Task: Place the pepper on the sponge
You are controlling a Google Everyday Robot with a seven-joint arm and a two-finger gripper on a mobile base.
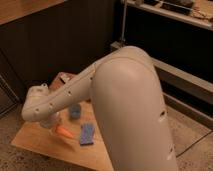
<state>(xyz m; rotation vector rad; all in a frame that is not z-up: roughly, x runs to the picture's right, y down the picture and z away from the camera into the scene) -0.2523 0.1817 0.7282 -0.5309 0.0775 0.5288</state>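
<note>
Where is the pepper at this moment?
In the camera view the pepper is at lower left over the wooden table, just left of the sponge, with the gripper at its left end.

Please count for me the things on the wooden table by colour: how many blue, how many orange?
Blue: 2, the sponge and a paler blue block.
Orange: 1, the pepper, close by the gripper at the arm's end.
Total: 3, not counting what the arm hides.
</note>
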